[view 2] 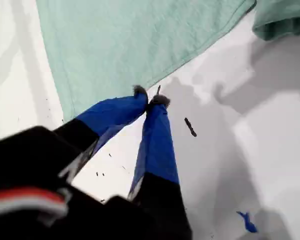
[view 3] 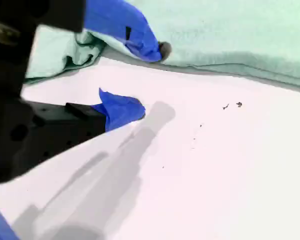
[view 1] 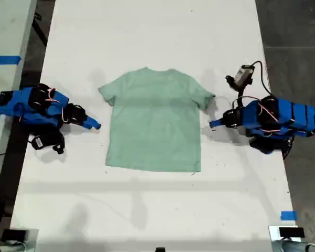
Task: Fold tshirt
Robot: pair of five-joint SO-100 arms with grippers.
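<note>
The tshirt (view 1: 155,119), pale mint-green cloth with short sleeves, lies flat and unfolded mid-counter (view 1: 147,210); no fold made yet. My first gripper (view 2: 149,97), jaws pressed together, and my second gripper (view 3: 145,80), jaws spread, wait at three and nine o'clock.

Pale mint-green short-sleeved cloth tshirt (view 1: 155,123): soft matt fabric, fine even weave, no sheen; hem edge stitched.

White flat tabletop (view 1: 147,210): smooth, matt to slight sheen, hard-looking surface; a few dark specks and scuffs in wrist views. Material n/k.

My first tool (view 2: 149,96): blue moulded plastic fingers, smooth, semi-gloss; small dark tips, material unclear. Body behind: black plastic, matt.

My second tool (view 3: 150,80): same blue plastic, smooth; black matt mount.

Dark grey floor (view 1: 294,31): dull, slightly rough, concrete-like.
</note>
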